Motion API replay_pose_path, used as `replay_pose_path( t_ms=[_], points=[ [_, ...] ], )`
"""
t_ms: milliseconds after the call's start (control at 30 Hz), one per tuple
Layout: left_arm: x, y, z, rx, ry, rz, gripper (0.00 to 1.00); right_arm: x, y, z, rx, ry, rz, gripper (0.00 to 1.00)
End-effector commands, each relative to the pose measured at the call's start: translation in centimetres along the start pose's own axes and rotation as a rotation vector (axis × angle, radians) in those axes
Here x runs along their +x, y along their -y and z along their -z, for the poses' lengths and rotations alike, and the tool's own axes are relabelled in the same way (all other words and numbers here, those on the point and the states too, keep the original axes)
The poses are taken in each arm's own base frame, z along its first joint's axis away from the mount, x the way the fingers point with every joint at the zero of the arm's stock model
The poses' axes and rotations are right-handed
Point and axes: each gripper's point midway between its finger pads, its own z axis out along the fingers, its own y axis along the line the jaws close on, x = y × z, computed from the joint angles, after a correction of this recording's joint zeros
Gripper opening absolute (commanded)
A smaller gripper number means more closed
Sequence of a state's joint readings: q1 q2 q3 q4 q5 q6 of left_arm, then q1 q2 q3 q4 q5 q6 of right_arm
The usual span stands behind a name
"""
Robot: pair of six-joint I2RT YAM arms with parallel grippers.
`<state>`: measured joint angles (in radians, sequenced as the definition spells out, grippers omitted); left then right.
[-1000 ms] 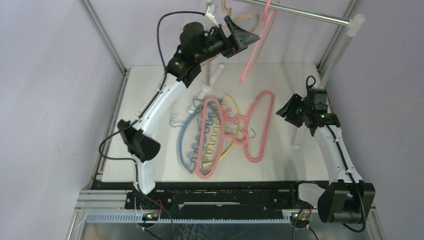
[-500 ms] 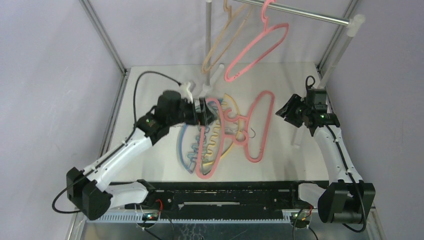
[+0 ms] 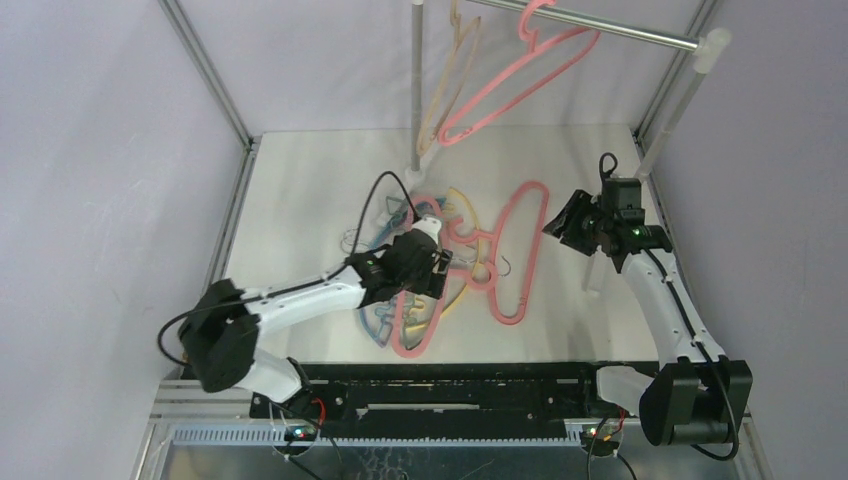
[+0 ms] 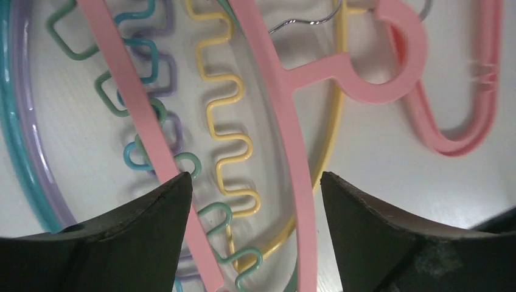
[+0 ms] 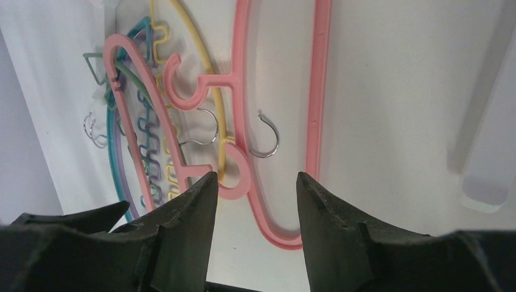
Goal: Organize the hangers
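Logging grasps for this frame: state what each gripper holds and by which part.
Nothing is held. The left gripper hangs open over a pink hanger, not closed on it; the right gripper is open and empty too.

Beige hanger (image 3: 447, 80) hook, rail (image 3: 620, 28) left end cut off.
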<state>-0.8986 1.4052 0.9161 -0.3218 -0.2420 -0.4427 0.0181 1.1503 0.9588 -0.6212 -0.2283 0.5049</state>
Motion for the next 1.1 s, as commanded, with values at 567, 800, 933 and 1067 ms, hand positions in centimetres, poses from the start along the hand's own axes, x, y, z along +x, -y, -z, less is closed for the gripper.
replay_pose_path(
  t_ms=[567, 800, 933, 1067],
  points=[
    [4.1, 3.4, -5.7, 0.016, -0.03, -0.074, 0.77, 2.1, 1.6, -0.1, 0.028, -0.007, 0.0, 0.58],
    [5.7, 2.9, -6.2, -0.002, -0.069, -0.08, 0.55, 2.2, 1.4, -0.4, 0.016, -0.017, 0.0, 0.58],
    [5.2, 2.5, -5.5, -0.013, -0.057, -0.093, 0.37, 2.3, 1.4, -0.6, 0.013, -0.022, -0.003, 0.58],
    [4.6, 2.1, -4.7, -0.027, -0.04, -0.103, 0.35, 2.2, 1.2, -0.8, 0.005, -0.023, -0.012, 0.58]
  ],
)
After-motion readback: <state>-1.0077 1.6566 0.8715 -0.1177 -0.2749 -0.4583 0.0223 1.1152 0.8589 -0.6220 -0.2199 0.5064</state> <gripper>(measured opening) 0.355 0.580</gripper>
